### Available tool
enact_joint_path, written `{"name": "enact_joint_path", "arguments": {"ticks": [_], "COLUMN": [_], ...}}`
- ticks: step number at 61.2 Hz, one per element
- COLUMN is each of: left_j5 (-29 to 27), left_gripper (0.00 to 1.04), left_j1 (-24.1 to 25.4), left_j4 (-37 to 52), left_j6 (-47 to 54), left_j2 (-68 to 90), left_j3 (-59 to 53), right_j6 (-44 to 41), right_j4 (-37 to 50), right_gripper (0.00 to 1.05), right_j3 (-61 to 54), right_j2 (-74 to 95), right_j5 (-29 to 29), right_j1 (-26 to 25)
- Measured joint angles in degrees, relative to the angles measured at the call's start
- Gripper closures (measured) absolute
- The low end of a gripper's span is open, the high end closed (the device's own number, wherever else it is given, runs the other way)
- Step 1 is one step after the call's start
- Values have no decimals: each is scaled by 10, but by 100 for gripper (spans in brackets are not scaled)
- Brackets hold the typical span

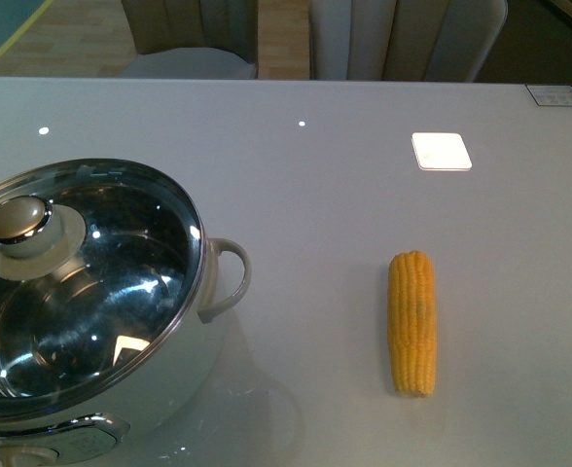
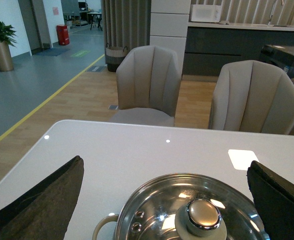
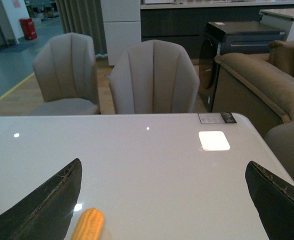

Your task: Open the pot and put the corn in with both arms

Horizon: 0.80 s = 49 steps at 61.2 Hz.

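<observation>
pot [image 1: 184,379]: front-left on the table, glass lid [image 1: 91,292] on, not yet opened.
left gripper [image 2: 164,161]: fingers wide apart, empty; the knob [image 2: 203,216] sits low between them, so this arm is nearer the lid.
corn [image 1: 412,321]: lying right of the pot, well apart, long axis pointing away from the robot.
right gripper [image 3: 164,163]: fingers spread, empty; the cob shows beside one finger, not centred.
table [image 1: 315,175]: pale, glossy, reflecting lights.
room: two padded chairs [image 1: 403,39] beyond the far edge.
</observation>
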Motion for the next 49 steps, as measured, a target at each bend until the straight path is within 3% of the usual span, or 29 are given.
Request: {"name": "enact_joint_path", "arguments": {"ticks": [35,40,44,49], "left_j5": [-3,-158,-201,-192], "left_gripper": [7,7,7,7], "left_j1": [-1,-56,-75,-77], "left_j4": [-1,-165,-202,-160], "left_j6": [0,-83,-124,-133], "left_j2": [1,107,172,223], "left_j3": [0,70,89,99], "right_j6": [0,0,0,0], "right_j4": [0,0,0,0], "right_gripper": [9,9,9,9], "right_j3": [0,0,0,0], "right_j2": [0,0,0,0], "right_j5": [0,1,0,0], "right_j1": [0,0,0,0]}}
